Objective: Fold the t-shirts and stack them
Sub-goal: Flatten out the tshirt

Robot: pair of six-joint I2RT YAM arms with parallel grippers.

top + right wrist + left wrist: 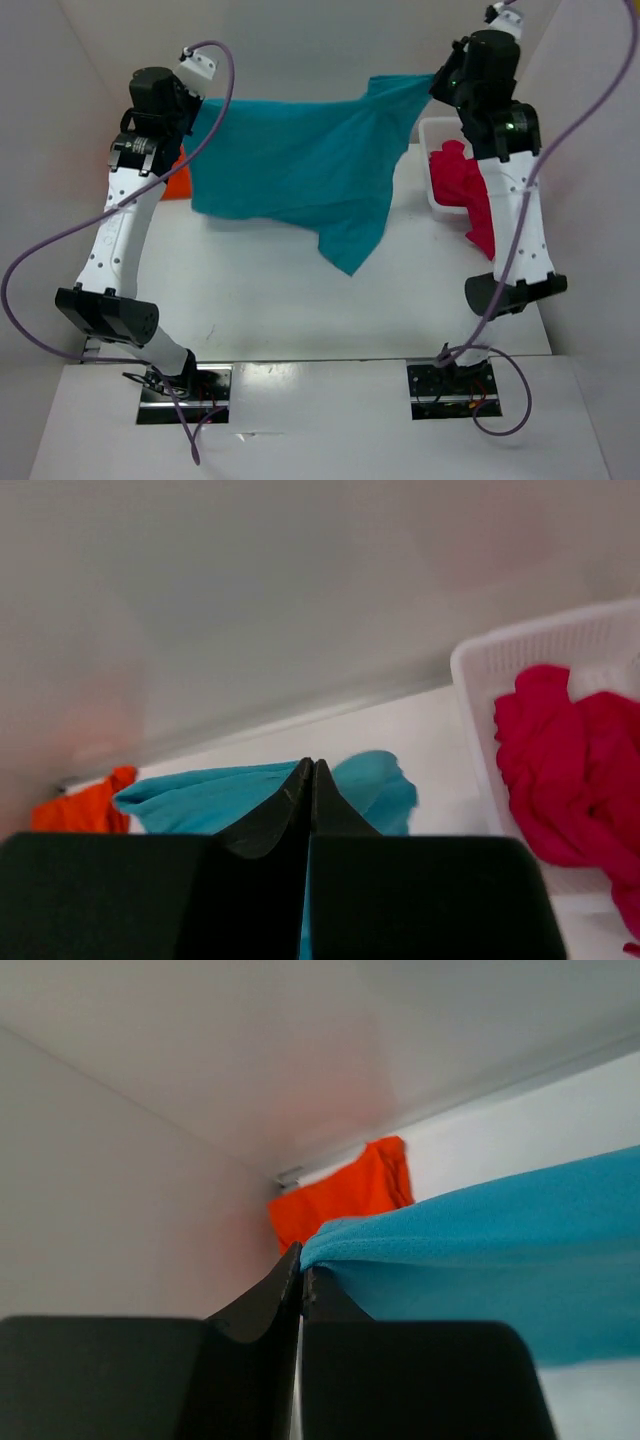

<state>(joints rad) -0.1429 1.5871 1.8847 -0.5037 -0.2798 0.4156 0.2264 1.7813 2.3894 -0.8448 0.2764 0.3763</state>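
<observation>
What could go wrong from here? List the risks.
1. The teal blue cloth t-shirt hangs stretched between the left end effector and right end effector, each pinching a thin edge; either may slip.
2. Its lower corner sags unevenly, so it may land creased.

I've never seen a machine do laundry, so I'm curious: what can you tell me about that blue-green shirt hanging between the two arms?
The teal t-shirt is plain, soft, thin-looking cloth with short sleeves. It hangs spread in the air, its top edge stretched between the left gripper and the right gripper, both shut on it. The body sags below in loose wrinkles, and one corner droops lowest toward the white table; whether it touches there is unclear.
</observation>
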